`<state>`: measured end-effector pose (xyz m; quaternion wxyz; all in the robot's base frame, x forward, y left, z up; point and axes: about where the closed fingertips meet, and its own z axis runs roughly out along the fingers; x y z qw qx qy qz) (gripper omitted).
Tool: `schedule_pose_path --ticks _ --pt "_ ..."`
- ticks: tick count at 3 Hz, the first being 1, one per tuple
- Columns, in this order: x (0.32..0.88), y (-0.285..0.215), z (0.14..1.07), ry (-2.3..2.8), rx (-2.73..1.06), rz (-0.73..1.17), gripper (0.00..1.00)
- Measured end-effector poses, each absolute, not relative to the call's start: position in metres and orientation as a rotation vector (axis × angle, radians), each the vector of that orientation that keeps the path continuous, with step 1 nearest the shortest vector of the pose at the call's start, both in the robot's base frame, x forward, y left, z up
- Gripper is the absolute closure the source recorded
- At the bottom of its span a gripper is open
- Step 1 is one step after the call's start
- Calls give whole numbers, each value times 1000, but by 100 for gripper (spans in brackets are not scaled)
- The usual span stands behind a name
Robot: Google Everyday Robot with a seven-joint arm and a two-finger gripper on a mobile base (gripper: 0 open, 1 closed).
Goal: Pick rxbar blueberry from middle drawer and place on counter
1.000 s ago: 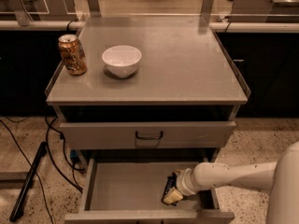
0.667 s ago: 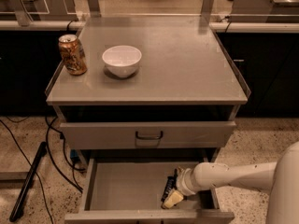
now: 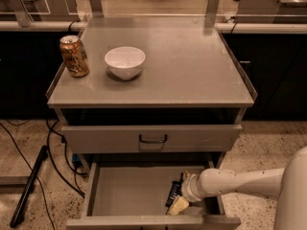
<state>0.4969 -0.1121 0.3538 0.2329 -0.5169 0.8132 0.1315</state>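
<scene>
Claw (image 3: 178,204) in the middle drawer (image 3: 129,193)
We see it beside the rxbar blueberry (image 3: 172,193); it is open and holds nothing.

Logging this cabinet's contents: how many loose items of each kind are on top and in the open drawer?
Cans: 1, orange-gold drink can on the grey metal counter.
Bowls: 1, white round bowl on the counter.
Snack bars: 1, dark-wrapped flat bar in the open grey middle drawer, at the robot's tool.
Total: 3.
</scene>
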Motion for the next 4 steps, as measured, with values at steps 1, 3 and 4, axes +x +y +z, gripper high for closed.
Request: schedule_pose_path --ticks 1,3,4 --pt "498 -113 347 2234 -1412 357 16" --pt "498 -115 331 2250 -1424 352 22" --pt "497 -116 330 2259 -1427 351 23"
